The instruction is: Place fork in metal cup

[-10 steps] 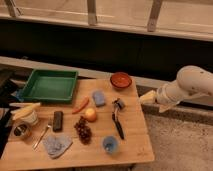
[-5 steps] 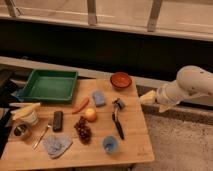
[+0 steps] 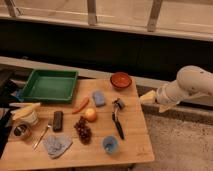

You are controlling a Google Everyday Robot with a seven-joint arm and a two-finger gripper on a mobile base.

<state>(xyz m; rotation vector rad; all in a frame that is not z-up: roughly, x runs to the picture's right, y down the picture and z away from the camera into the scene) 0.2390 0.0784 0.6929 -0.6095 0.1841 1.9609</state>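
Note:
The fork [image 3: 42, 135] is a slim silvery piece lying slantwise on the wooden table [image 3: 135, 142] near its left front, beside the black bar [image 3: 58, 120]. The metal cup [image 3: 21, 131] stands just left of the fork, near the table's left edge, below the white cup [image 3: 29, 117]. My gripper [image 3: 148, 98] is at the end of the white arm on the right, just past the table's right edge, far from the fork and holding nothing that shows.
A green tray [image 3: 49, 85], red bowl [image 3: 120, 79], blue sponge [image 3: 98, 98], carrot [image 3: 80, 105], orange fruit [image 3: 90, 114], grapes [image 3: 83, 130], black-handled utensil [image 3: 117, 121], blue cup [image 3: 110, 144] and grey cloth [image 3: 56, 145] lie on the table.

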